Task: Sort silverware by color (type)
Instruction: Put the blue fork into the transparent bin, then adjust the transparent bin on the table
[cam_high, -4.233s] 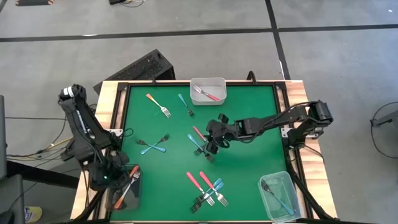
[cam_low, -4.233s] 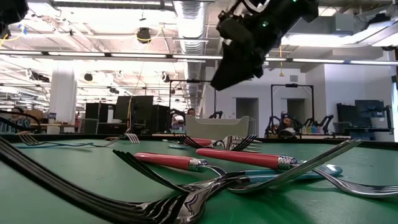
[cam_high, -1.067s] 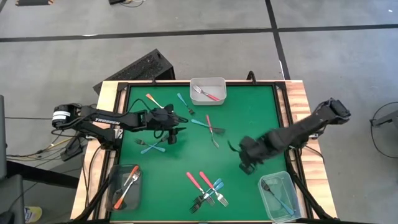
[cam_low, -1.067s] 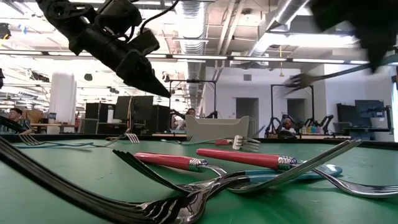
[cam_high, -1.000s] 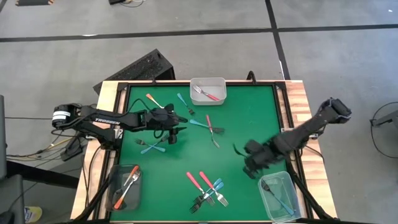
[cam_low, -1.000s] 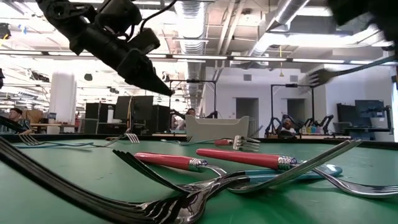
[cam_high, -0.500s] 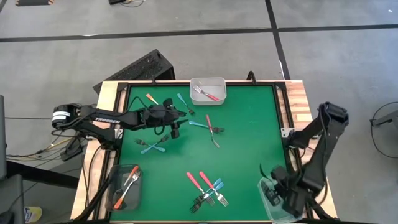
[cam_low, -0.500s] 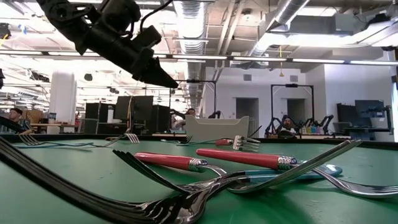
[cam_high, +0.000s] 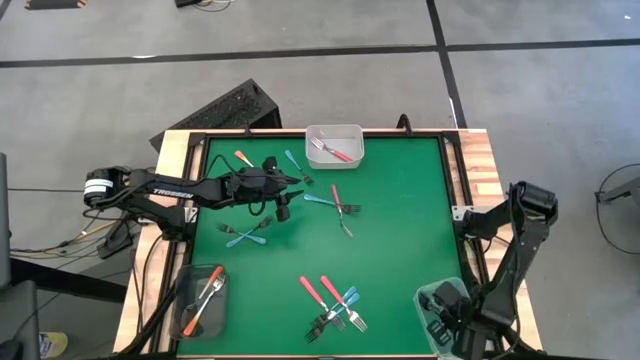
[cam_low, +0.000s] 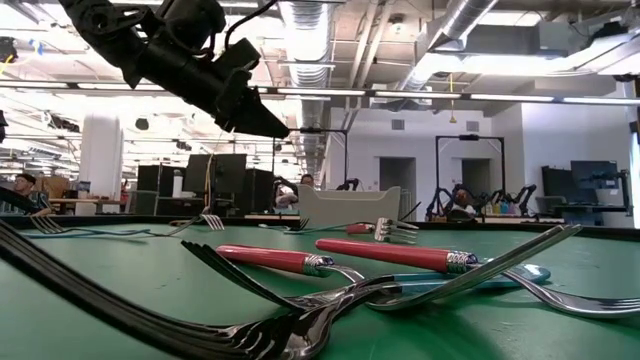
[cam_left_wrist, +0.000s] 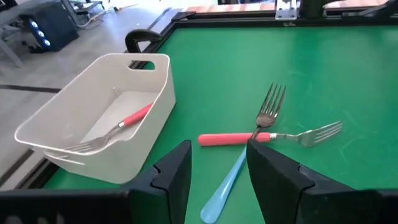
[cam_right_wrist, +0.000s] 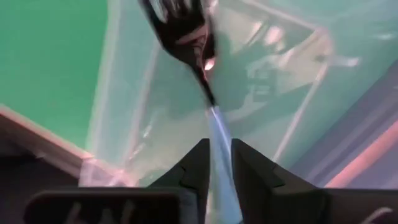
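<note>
The right gripper (cam_right_wrist: 215, 163) hangs over the clear tub (cam_high: 437, 299) at the green mat's (cam_high: 400, 220) corner, its fingers pinching a teal fork (cam_right_wrist: 199, 68) by the handle. The left gripper (cam_left_wrist: 217, 163) hovers with fingers apart above crossed forks (cam_left_wrist: 264, 130), beside the white bin (cam_left_wrist: 99, 124).

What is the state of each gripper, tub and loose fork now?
Left gripper: open, empty, above crossed forks.
Right gripper: over the clear tub, blue fork between its fingers.
White tub: holds a red fork.
Crossed red and blue forks: lying on the mat.
</note>
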